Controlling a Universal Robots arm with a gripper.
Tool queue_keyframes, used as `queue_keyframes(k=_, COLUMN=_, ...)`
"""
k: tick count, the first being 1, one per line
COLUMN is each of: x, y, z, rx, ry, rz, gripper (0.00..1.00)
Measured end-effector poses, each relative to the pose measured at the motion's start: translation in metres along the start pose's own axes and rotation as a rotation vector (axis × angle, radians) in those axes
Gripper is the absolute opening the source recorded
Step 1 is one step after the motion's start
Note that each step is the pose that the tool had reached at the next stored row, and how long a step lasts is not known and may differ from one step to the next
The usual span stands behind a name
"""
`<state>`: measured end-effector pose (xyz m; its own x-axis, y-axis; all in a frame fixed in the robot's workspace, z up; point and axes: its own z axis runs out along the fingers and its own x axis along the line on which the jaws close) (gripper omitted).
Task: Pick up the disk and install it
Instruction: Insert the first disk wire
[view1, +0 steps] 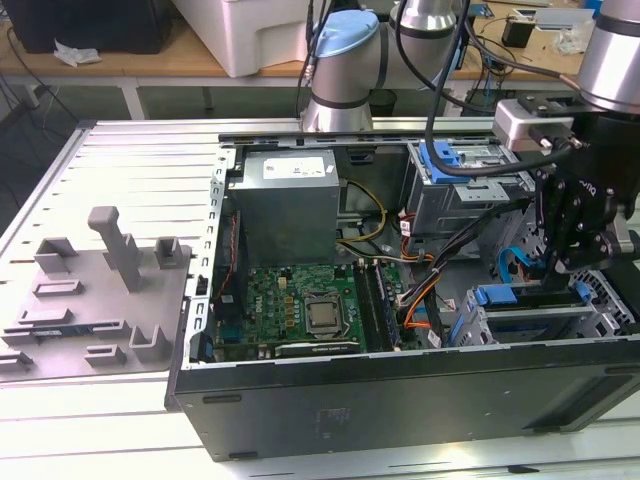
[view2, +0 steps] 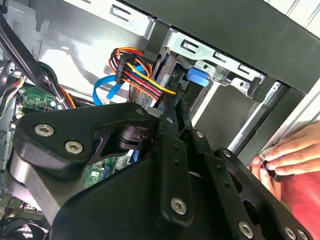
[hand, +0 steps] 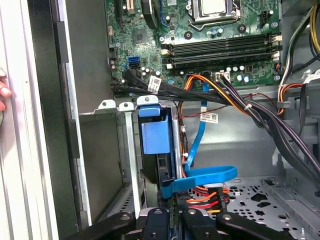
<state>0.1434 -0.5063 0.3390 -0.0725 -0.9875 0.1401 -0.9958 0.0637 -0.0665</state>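
Note:
The disk (hand: 150, 136) stands on edge inside the drive cage (hand: 107, 107) at the front of the open computer case, and its blue carrier shows along the upper edge. From outside, that blue carrier (view1: 512, 296) lies in the cage at the exterior view's right. My gripper (view1: 562, 268) hangs just above it. In both wrist views the black fingers (view2: 176, 115) come together in a narrow point, nearly shut, at one end of the disk (view2: 196, 78). Something thin is held between them.
A blue data cable (hand: 202, 176) and orange-red power wires (hand: 205, 196) cross close to the fingertips. Black cable bundles (hand: 260, 117) run to the motherboard (view1: 300, 305). A second blue carrier (view1: 446, 162) sits in the upper bay. A person's hand (view2: 282, 160) rests outside the case wall.

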Motion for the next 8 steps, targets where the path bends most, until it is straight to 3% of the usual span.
queue_keyframes(k=8, x=-0.0002, y=0.0001, z=0.0015, rx=0.0, ry=0.0002, rz=0.0, gripper=0.17)
